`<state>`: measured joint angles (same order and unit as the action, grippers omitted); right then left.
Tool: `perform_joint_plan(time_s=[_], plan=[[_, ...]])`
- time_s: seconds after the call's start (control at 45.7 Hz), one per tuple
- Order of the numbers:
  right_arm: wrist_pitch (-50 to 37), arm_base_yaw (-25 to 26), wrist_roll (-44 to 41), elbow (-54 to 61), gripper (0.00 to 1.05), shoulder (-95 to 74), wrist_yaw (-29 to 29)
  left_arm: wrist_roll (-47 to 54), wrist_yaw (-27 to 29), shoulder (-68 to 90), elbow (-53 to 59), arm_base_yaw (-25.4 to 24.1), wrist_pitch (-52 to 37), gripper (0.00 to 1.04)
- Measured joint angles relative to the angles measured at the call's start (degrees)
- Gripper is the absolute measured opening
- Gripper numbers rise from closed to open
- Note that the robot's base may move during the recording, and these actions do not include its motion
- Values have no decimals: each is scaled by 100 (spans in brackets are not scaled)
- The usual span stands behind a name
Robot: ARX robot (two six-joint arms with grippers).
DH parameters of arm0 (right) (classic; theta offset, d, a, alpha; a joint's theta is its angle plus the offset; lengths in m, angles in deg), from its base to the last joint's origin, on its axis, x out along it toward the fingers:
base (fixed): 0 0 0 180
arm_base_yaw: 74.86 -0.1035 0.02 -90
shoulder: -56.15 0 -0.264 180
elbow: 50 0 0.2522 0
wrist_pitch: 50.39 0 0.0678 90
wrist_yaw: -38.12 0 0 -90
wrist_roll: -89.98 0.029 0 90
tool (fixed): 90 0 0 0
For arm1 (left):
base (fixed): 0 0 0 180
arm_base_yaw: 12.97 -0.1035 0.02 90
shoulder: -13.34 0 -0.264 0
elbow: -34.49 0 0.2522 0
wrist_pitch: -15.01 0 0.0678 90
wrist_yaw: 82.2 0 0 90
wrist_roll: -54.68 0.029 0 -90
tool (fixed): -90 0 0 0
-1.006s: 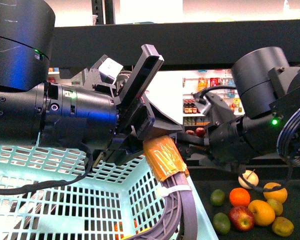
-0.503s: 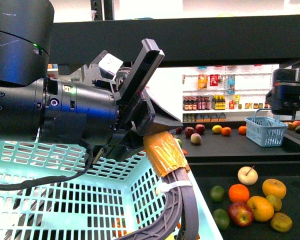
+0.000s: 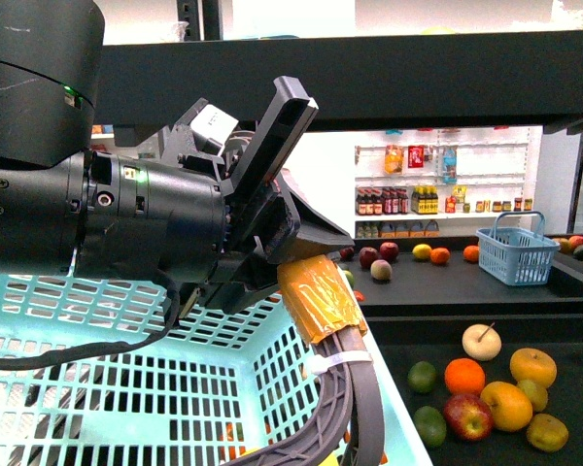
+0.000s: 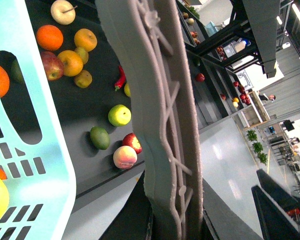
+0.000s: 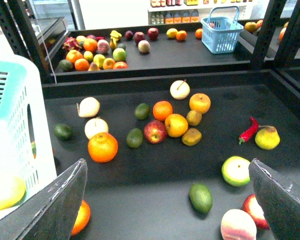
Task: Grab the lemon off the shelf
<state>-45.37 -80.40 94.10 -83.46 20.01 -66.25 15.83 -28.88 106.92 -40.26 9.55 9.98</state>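
The shelf is a black rack; its dark tray (image 5: 140, 200) carries loose fruit under a black upper beam (image 3: 369, 78). A yellow fruit with a pointed end (image 5: 266, 137), likely the lemon, lies beside a red chili (image 5: 248, 130); two duller yellow fruits (image 5: 192, 117) sit near an orange. My right gripper (image 5: 167, 200) hangs open above the tray, over a green fruit (image 5: 200, 197), well short of the lemon. My left gripper (image 3: 282, 243) is shut on the grey basket handle (image 4: 160, 125), wrapped in orange tape (image 3: 316, 296), holding the turquoise basket (image 3: 126, 388).
Apples, oranges, limes and a peach (image 5: 238, 224) lie scattered on the tray. The turquoise basket wall (image 5: 10, 125) stands close beside my right gripper. A small blue basket (image 5: 221, 30) sits on the further tray. Black upright posts (image 5: 270, 35) flank the tray.
My right arm has swung out of the front view to the right, uncovering the fruit and far shelves. The left gripper and basket handle have stayed put.
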Motion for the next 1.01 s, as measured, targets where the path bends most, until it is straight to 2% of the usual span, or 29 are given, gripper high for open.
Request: perform_joint_plan(time_s=[0.088, 0.109, 0.153, 0.197, 0.241, 0.569, 1.006], plan=[[584, -70, 98, 304, 97, 791, -350, 0, -2, 0, 0, 0, 0, 11], [697, -7, 116, 400, 96, 1027, -289, 0, -2, 0, 0, 0, 0, 11], [387, 293, -13, 708, 89, 1506, 492, 0, 2, 0, 0, -2, 0, 11], [603, 485, -168, 1019, 79, 2184, 1156, 0, 2, 0, 0, 0, 0, 11], [885, 516, -256, 1384, 68, 2824, 1410, 2, -2, 0, 0, 2, 0, 11], [914, 542, -378, 1722, 2, 3362, 1440, 0, -13, 0, 0, 2, 0, 11], [883, 542, -393, 1884, 2, 3576, 1438, 2, -2, 0, 0, 2, 0, 11]])
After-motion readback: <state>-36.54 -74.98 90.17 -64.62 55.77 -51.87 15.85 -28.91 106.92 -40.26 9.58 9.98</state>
